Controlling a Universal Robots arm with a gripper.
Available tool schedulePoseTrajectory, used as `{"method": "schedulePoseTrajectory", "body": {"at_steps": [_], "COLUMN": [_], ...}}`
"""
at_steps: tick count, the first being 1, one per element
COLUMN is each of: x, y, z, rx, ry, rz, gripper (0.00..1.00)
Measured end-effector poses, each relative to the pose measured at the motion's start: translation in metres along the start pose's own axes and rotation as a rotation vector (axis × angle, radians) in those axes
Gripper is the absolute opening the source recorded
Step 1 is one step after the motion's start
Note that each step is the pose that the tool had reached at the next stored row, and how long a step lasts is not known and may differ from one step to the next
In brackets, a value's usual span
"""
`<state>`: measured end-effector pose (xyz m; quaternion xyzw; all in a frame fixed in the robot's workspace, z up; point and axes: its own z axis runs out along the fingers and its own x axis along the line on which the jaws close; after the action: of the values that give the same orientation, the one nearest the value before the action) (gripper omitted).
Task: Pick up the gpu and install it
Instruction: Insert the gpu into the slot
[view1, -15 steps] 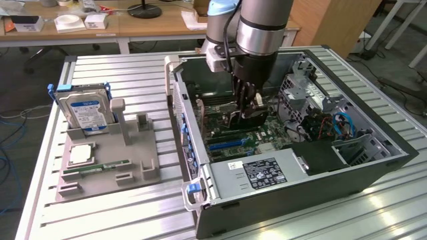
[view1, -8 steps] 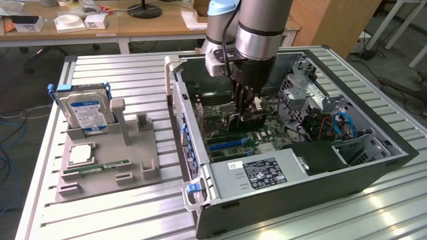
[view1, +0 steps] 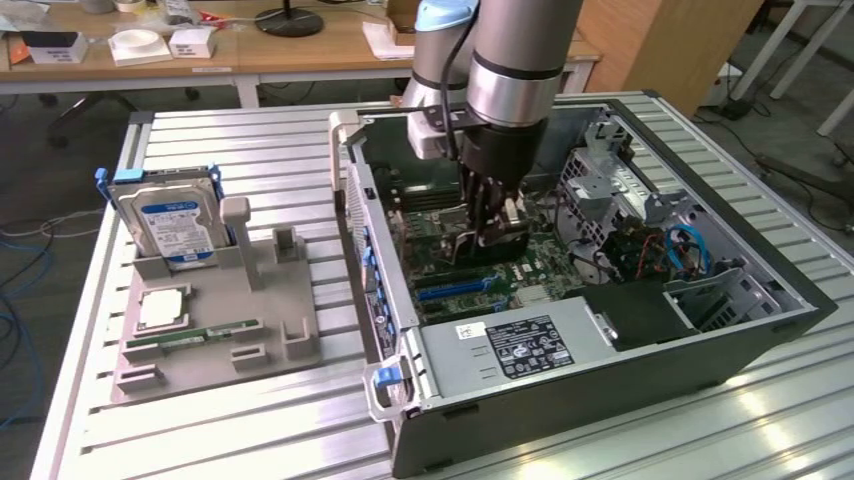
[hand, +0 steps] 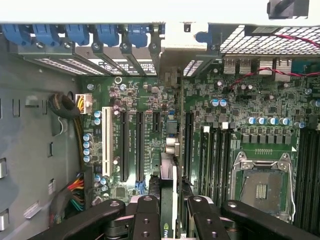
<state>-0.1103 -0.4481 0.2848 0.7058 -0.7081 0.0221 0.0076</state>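
The end effector clamps the gpu upright and edge-down, inside the case at the exterior view's centre. That pose seems meant to set its edge into a motherboard slot.

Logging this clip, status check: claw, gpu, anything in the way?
Claw shut on gpu. Card held edge-on over the motherboard, inside the open case. Nothing seen in its way.

Inside the open case on the tabletop, the tool holds the gpu upright, close to the green motherboard.
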Motion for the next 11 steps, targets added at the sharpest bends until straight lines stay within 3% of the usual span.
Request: {"method": "schedulePoseTrajectory", "body": {"at_steps": [11], "x": [0.0024], "y": [0.0011], "z": [0.0042], "rx": [0.0000], "ry": [0.0000], "rz": [0.000], "gripper": [0.26]}}
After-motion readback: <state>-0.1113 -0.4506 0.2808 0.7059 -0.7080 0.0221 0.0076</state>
